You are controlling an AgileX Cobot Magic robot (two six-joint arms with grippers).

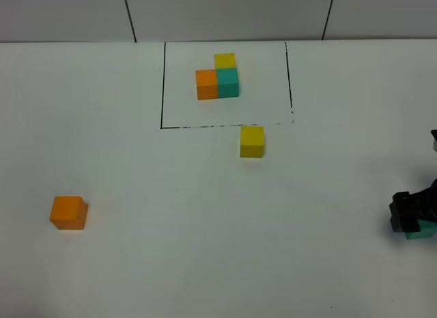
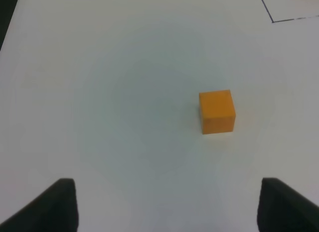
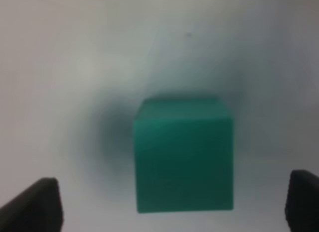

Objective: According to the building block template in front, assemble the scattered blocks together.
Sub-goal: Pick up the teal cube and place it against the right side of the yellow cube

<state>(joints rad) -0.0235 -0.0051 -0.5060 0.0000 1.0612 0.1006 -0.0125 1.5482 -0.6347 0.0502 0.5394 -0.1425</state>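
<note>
The building block template (image 1: 217, 77) is an orange, teal and yellow L-shaped cluster inside a black-line rectangle at the table's far middle. The loose yellow cube (image 1: 251, 141) sits just in front of that frame. The loose orange cube (image 1: 68, 212) lies at the near left; it also shows in the left wrist view (image 2: 217, 111), ahead of my open, empty left gripper (image 2: 167, 207). My right gripper (image 1: 413, 215) is low at the right edge, over the teal cube (image 1: 421, 229). In the right wrist view its open fingers straddle the teal cube (image 3: 183, 160) without touching it.
The white table (image 1: 171, 250) carries the black frame line (image 1: 225, 126), whose corner also shows in the left wrist view (image 2: 273, 20). A grey panelled wall (image 1: 225, 14) runs along the back edge.
</note>
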